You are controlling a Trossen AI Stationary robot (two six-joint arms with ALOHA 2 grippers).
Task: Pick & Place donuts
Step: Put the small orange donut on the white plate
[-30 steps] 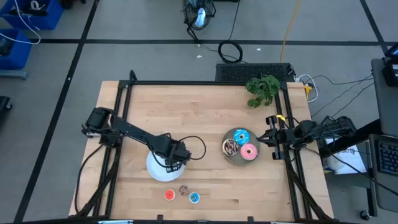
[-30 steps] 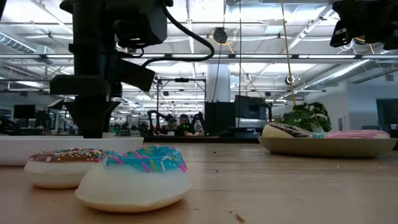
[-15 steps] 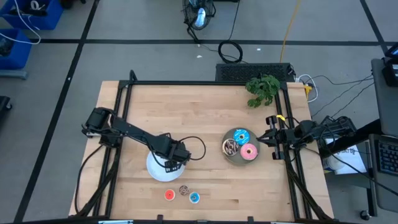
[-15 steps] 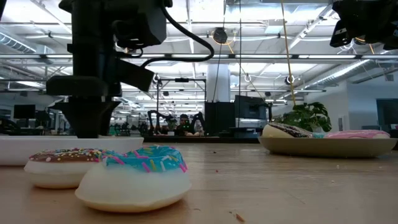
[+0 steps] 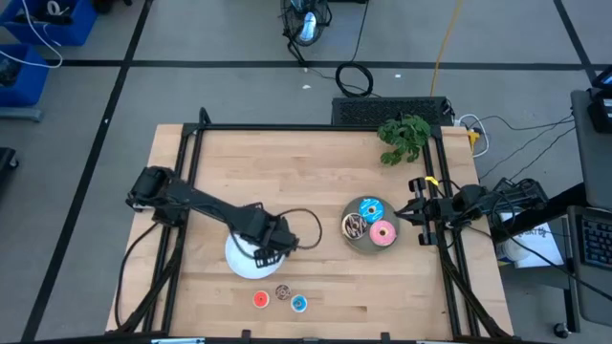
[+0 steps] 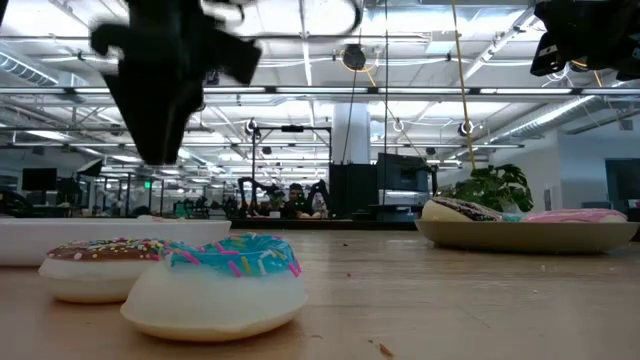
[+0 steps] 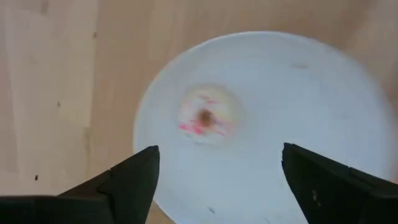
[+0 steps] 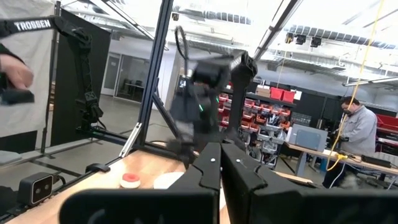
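Hovering: left gripper (image 7: 217, 186) wide apart, empty | over pale pink donut (image 7: 206, 116) on white plate (image 7: 323, 112)

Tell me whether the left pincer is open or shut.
Open. In the left wrist view the left pincer has its fingers spread wide over the white plate, where a pale pink donut lies.

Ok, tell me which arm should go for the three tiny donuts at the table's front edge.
Left. The left gripper hangs open over the white plate, right beside the red, brown and blue tiny donuts. The right gripper sits shut beyond the grey plate, farther off.
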